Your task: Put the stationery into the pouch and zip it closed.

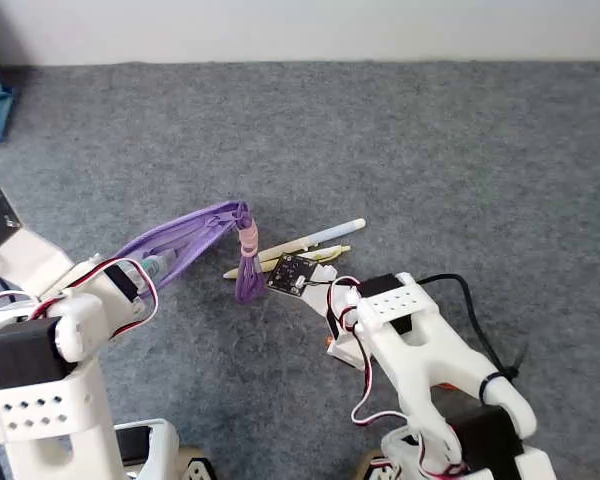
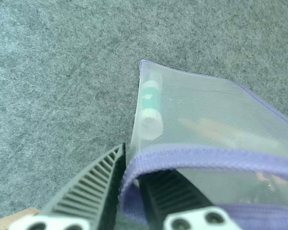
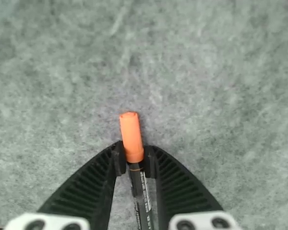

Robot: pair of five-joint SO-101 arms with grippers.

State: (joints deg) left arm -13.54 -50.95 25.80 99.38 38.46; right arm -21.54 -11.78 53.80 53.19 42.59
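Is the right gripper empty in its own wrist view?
No, the right gripper is clamped on an orange-capped pen, with the cap sticking out past the fingertips.

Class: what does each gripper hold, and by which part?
The left gripper: pouch, by its purple rim; the right gripper: pen, where orange cap meets barrel.

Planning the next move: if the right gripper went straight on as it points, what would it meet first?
Likely only the grey carpet; the orange-capped pen in the right gripper would touch first. Depth unclear.
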